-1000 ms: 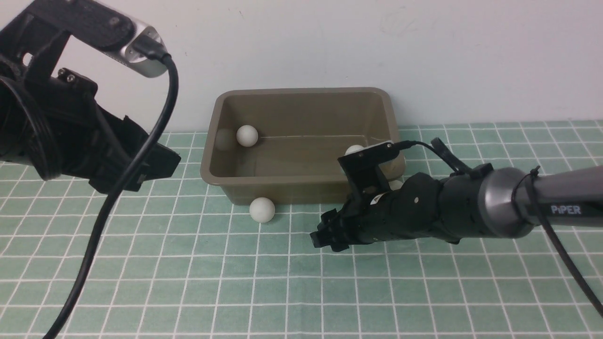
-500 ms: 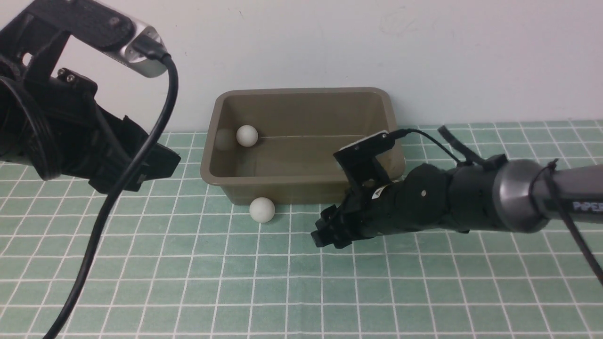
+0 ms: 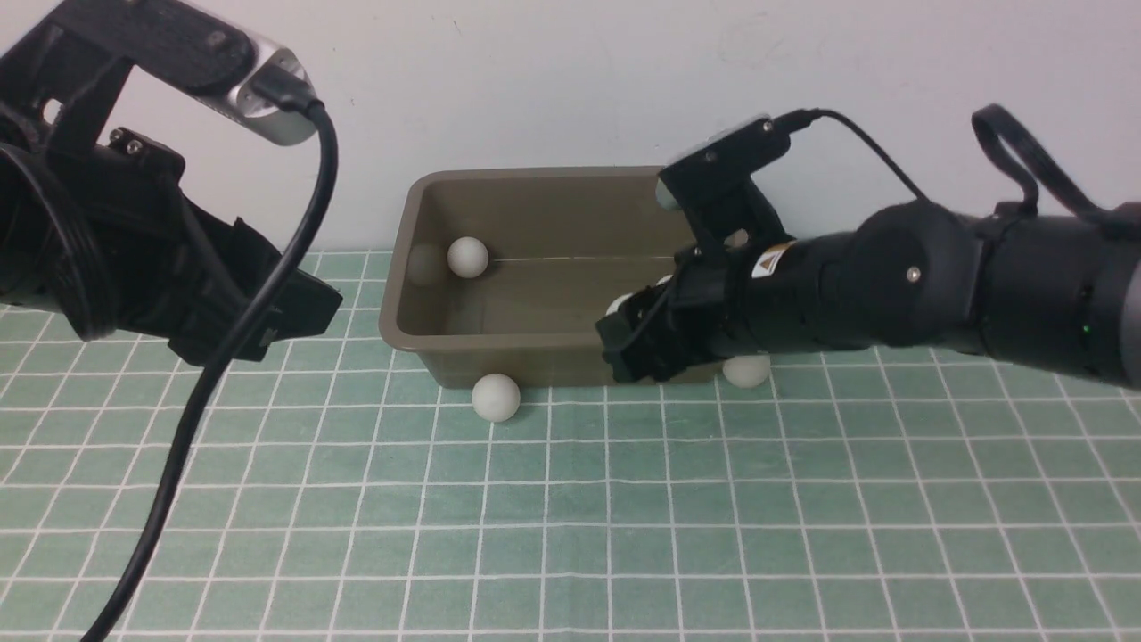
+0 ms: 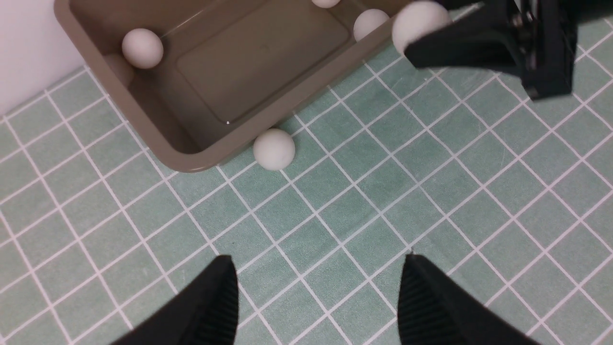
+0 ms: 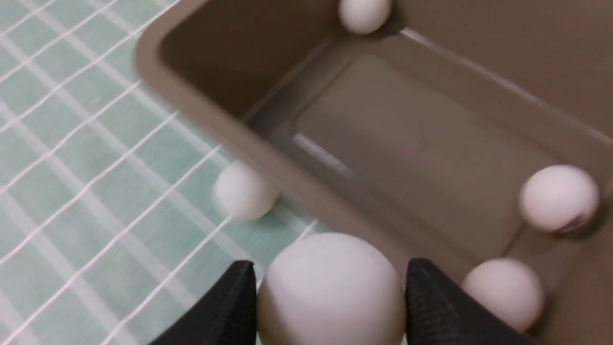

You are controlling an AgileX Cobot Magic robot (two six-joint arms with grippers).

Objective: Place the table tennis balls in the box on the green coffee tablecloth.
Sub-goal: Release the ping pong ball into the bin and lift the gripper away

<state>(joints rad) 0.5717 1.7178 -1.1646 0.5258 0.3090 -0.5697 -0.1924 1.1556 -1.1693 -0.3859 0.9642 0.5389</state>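
The olive-brown box [image 3: 401,323] stands on the green coffee tablecloth [image 3: 624,535] by the wall. My right gripper [image 3: 626,346] is shut on a table tennis ball [image 5: 330,287] and hangs at the box's front rim, near its right end. Three balls lie inside the box: one in the far left corner [image 3: 467,257] and two at the right end [image 5: 558,197] [image 5: 503,292]. One ball [image 3: 496,397] rests on the cloth against the front wall, another [image 3: 747,370] under my right arm. My left gripper [image 4: 316,268] hovers open over bare cloth, nothing between its fingers.
A white wall rises right behind the box. My left arm [image 3: 134,259] and its black cable [image 3: 205,392] fill the left side. The right arm [image 3: 936,285] reaches across the box's right end.
My right gripper closed on a ball on the cloth, then rose and moved back to the box's front rim. A ball under the right arm now shows. The left arm stayed still.
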